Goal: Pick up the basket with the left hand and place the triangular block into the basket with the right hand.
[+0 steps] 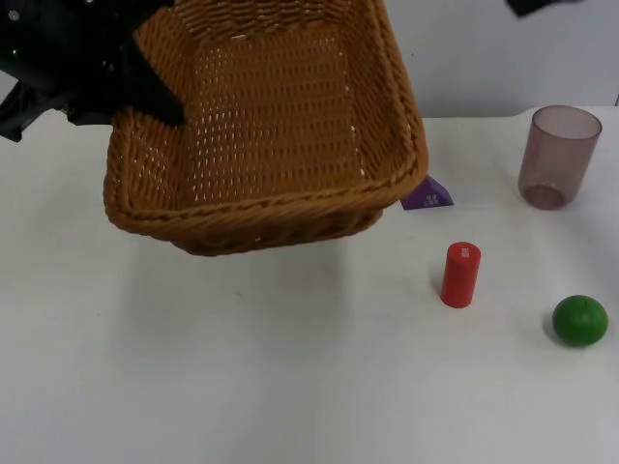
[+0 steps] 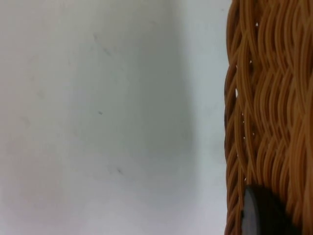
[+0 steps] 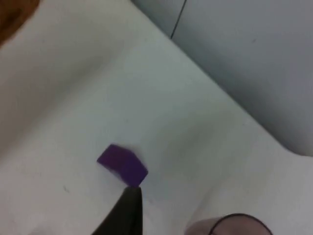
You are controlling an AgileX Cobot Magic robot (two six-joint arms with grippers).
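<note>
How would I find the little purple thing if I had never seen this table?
Find the big woven basket that the left tool holds up over the white table. The purple triangular block peeks out by its right corner. It is the only purple wedge; the red cylinder and green ball lie nearer the front.

Smooth white table top (image 1: 242, 387), evenly lit, with soft shadows; ends at a plain grey partition wall (image 1: 464, 48) behind, with one dark vertical seam.
</note>
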